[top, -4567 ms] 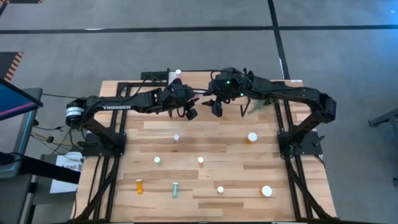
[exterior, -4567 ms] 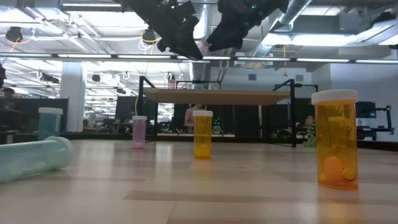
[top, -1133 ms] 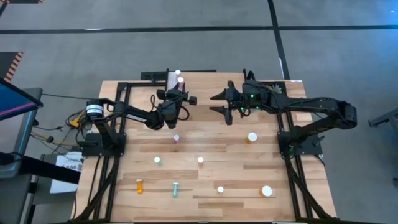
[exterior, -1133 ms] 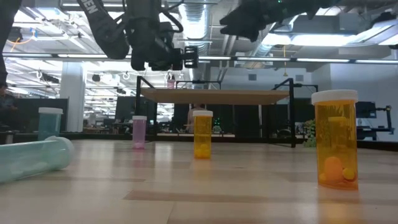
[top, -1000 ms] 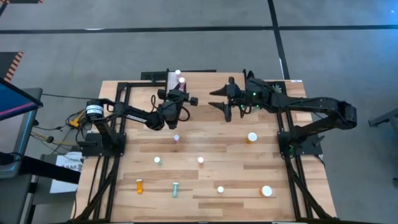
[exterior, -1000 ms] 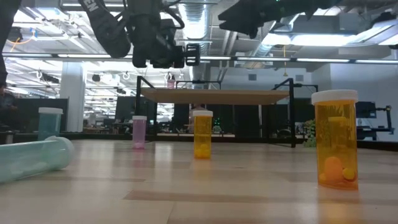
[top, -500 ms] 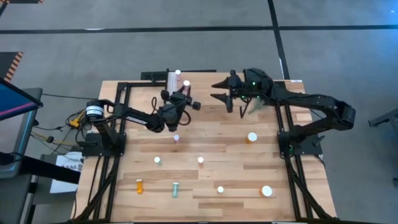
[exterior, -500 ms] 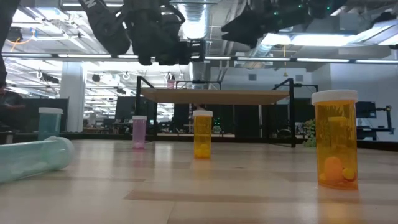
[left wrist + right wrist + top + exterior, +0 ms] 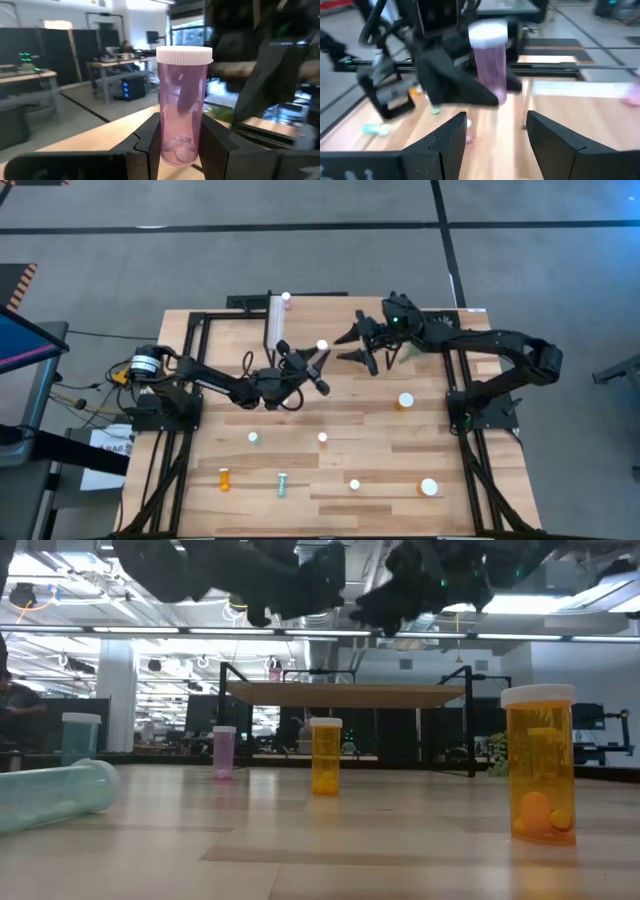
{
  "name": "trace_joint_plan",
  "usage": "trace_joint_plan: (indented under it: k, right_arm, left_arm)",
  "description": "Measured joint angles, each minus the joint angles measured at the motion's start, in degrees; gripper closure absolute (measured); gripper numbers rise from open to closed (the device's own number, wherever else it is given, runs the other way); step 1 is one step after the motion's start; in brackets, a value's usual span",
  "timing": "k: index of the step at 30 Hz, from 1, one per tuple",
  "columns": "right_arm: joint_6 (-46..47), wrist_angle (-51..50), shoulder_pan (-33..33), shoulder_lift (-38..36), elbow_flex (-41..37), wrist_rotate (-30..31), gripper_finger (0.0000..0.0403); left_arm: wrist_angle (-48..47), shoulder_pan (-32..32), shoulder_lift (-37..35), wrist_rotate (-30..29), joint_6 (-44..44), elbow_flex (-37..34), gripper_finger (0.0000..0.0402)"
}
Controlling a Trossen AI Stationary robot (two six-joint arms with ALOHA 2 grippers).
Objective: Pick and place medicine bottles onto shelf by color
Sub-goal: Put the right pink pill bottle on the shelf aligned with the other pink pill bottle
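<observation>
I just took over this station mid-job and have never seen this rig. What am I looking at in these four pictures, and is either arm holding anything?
Two dark robot arms work at a wooden table. One picture looks straight down, one looks level across the tabletop, and one comes from each arm's wrist.

The left gripper holds a pink bottle with a white cap, upright between its fingers above the table. The right gripper is open and empty, facing that bottle from close by.

Loose bottles lie scattered on the table, among them a wide orange bottle, a slimmer orange one, a pink one and a teal one on its side. The shelf stands at the far side.
</observation>
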Motion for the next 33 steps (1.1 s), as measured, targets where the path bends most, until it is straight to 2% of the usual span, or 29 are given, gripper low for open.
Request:
trace_joint_plan:
  k: [4,7,10,14,20,28,33]
  right_arm:
    - [2.0,8.5,-0.4,1.2,-3.6,-2.2,0.0173]
    - [4.2,16.4,-0.4,1.1,-6.4,-3.7,0.0173]
    - [6.5,25.5,0.5,1.2,-8.8,-4.9,0.0173]
    - [8.3,31.2,2.1,1.2,-10.1,-5.0,0.0173]
    - [8.9,32.6,5.1,1.2,-10.2,-3.0,0.0173]
    - [9.7,32.9,7.2,1.2,-10.2,2.5,0.0173]
    - [12.2,33.2,7.4,1.2,-10.2,3.2,0.0173]
  left_arm:
    - [-9.6,-0.8,-4.3,2.1,-3.3,0.0,0.0313]
    - [-14.4,-0.7,-6.7,7.5,-7.2,0.0,0.0313]
    - [-14.6,-0.5,-7.0,12.0,-8.3,0.0,0.0313]
    - [-13.9,-0.5,-7.0,14.9,-9.0,0.0,0.0313]
    - [-12.7,-0.5,-7.0,19.7,-8.8,0.0,0.0313]
    - [-13.4,-0.5,-7.0,21.3,-8.9,0.0,0.0313]
    - [-13.6,0.0,-6.4,21.5,-9.4,0.0,0.0313]
